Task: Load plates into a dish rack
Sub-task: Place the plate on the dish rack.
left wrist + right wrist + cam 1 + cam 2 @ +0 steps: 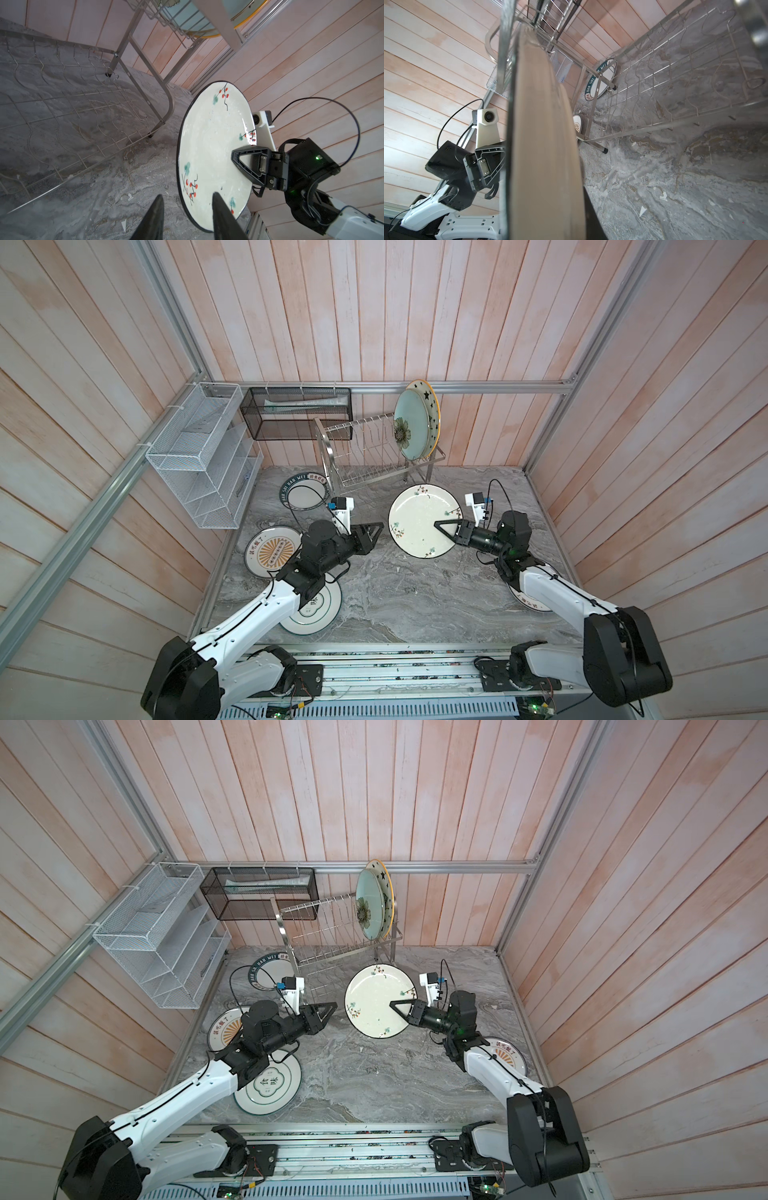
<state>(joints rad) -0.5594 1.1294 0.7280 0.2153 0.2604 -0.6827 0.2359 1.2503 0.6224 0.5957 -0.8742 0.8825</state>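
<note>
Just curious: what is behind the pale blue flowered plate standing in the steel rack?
A cream ceramic plate with black stars and a yellow rim stands there; the pale blue plate hides most of it.

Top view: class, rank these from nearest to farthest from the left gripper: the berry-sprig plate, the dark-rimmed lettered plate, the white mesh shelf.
From the left gripper:
1. berry-sprig plate: just past its tips, held by the right gripper.
2. dark-rimmed lettered plate: lying flat, back toward the shelf.
3. white mesh shelf: on the side wall.
</note>
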